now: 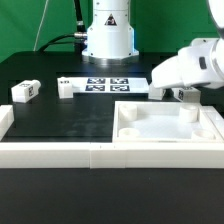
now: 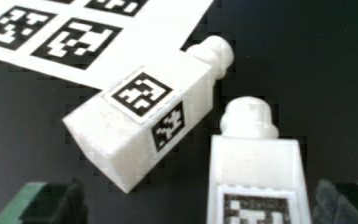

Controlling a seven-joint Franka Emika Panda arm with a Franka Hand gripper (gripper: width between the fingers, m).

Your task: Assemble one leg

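Two legs lie on the black table next to the marker board (image 2: 60, 28). One leg (image 2: 144, 112) lies tilted, its tags up. The other leg (image 2: 256, 165) lies straight between my fingers, peg pointing away. My gripper (image 2: 194, 206) is open, low over this leg, one dark finger (image 2: 44, 204) well off on one side and the other close on the other side. In the exterior view the gripper (image 1: 184, 96) hangs at the right behind the large panel and partly hides these legs. Two more legs (image 1: 25, 91) (image 1: 67, 87) lie at the exterior view's left.
The large white square panel (image 1: 205, 128) with raised walls lies at the front right of the exterior view. Long white border rails (image 1: 60, 152) run along the front. The marker board (image 1: 105, 84) lies in front of the robot base (image 1: 108, 35).
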